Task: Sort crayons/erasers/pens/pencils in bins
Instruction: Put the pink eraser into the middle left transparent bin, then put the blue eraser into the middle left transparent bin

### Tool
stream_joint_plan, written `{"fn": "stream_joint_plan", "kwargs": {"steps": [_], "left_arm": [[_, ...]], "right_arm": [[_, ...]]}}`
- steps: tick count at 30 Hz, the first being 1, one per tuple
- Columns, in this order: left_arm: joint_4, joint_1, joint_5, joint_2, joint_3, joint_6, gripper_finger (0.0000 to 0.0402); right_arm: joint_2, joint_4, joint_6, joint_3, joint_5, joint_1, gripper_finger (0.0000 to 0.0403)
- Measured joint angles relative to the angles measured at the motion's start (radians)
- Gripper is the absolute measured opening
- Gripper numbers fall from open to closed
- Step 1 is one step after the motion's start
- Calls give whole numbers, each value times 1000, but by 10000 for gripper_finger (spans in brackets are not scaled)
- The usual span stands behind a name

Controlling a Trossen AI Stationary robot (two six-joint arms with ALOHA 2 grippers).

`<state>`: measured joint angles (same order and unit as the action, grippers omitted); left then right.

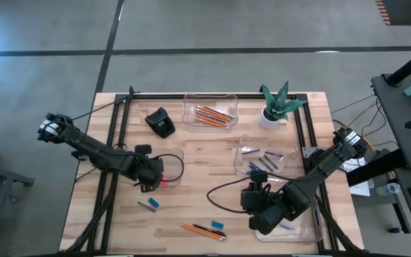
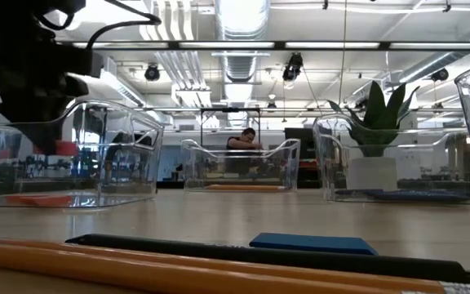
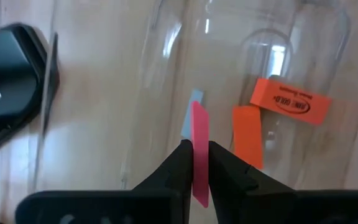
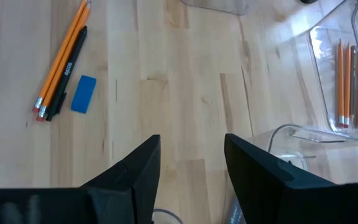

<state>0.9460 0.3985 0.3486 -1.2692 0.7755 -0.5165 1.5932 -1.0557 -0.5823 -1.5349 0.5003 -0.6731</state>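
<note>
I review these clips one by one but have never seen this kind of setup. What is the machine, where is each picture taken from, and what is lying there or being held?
Two dark robot arms work at a wooden table. One picture looks straight down, one looks level across the tabletop, and two come from cameras on the wrists. The left gripper pinches a pink eraser above a clear bin that holds two orange erasers. The right gripper is open and empty. On the bare wood lie pencils, a black pen and a blue eraser. Another bin holds pencils.

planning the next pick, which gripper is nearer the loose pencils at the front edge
Right. The right gripper hangs open just beside and behind the pencils. The left gripper is farther off over a bin, holding a pink eraser.
</note>
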Motion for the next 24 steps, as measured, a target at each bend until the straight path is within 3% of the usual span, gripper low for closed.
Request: {"fn": "stream_joint_plan", "kwargs": {"steps": [8,19,24], "left_arm": [[3,0,0,4,48,33,43],[11,0,-11,5,109,25,122],[-11,6,-121,6,230,-60,127]], "right_arm": [[0,0,0,0,0,0,171],[0,0,0,0,0,0,171],[0,0,-4,0,0,0,171]]}}
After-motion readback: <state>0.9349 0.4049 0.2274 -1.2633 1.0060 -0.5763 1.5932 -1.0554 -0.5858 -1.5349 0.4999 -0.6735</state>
